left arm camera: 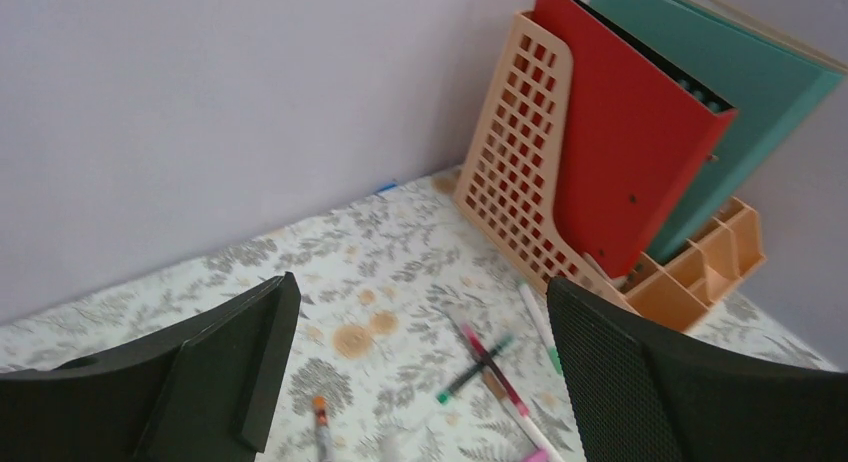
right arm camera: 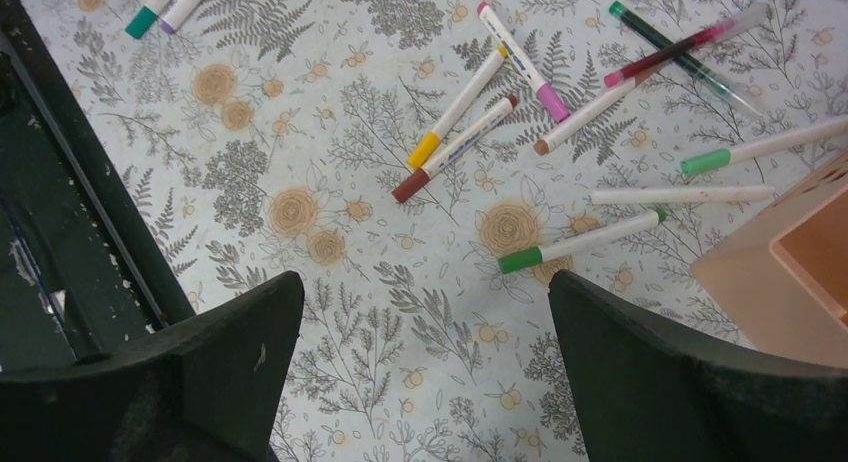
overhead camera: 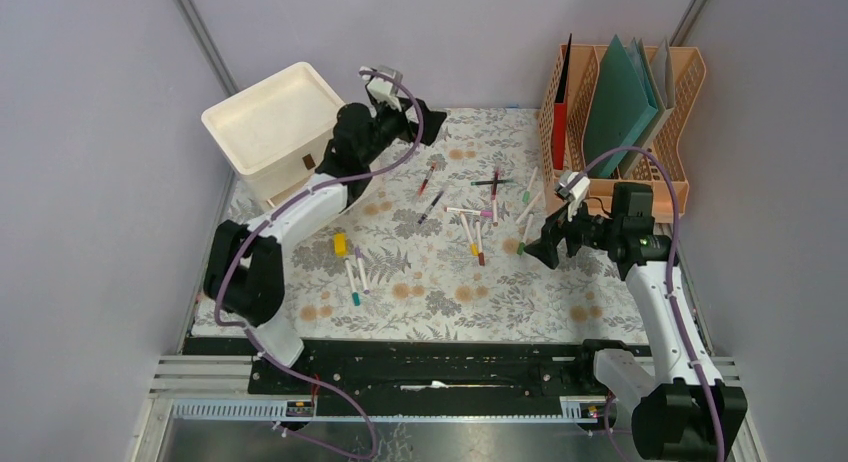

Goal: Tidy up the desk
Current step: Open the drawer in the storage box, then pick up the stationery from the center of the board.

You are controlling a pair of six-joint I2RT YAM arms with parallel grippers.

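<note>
Wide and empty: left fingers (overhead camera: 432, 115), right fingers (overhead camera: 541, 251). Below both, worktop (overhead camera: 420, 282) strewn with markers (overhead camera: 492, 187). Risk: pinching two crossed markers together, or flicking neighbours into rolling away.

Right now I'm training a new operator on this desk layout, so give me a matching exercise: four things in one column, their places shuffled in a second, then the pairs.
Things
1. white bin
2. peach file rack
3. red folder
4. yellow block

Places
A. leftmost slot of the rack
B. on the desk, left of the scattered markers
C. far left corner
D. far right corner

Pairs: 1-C, 2-D, 3-A, 4-B
</note>
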